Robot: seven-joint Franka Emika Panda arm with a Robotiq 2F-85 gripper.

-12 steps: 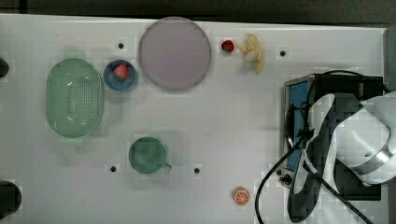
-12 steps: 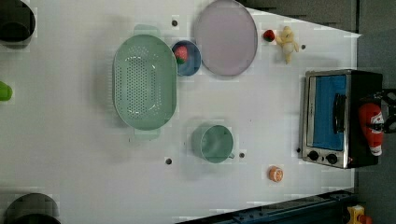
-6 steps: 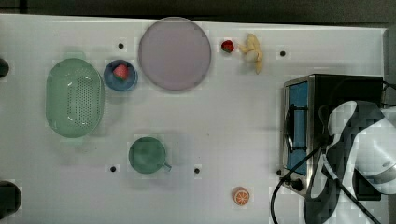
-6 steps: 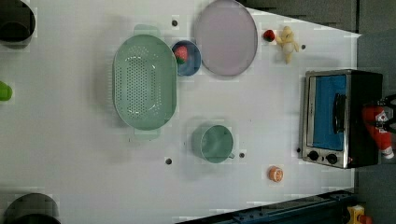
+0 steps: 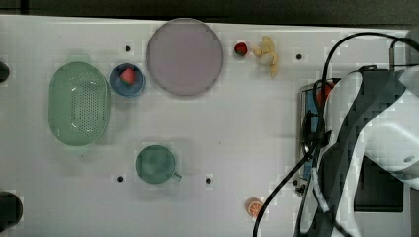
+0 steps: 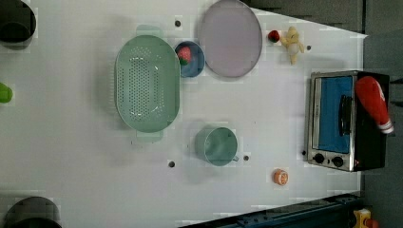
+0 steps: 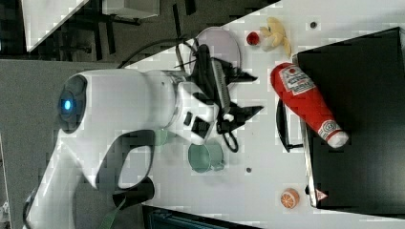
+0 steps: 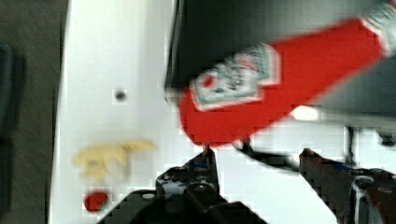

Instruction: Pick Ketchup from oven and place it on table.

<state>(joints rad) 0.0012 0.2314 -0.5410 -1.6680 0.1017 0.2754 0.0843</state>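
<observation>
Above the oven's point(image 7: 353, 119) black top the ketchup point(image 7: 305, 102) hangs flat, long axis running base to cap across the roof, held in the part-open end effector point(image 7: 248, 93).

You are looking at the Ketchup point(image 7: 305, 102), a red squeeze bottle with a white cap and a white label bearing a red emblem, held in mid-air above the black top of the oven point(image 6: 346, 121). In the right view its cap points toward five o'clock. The oven, with silver-framed blue glass door, black handle and knobs, sits at the three o'clock edge of the white table point(image 6: 266, 118) in the left view.
</observation>
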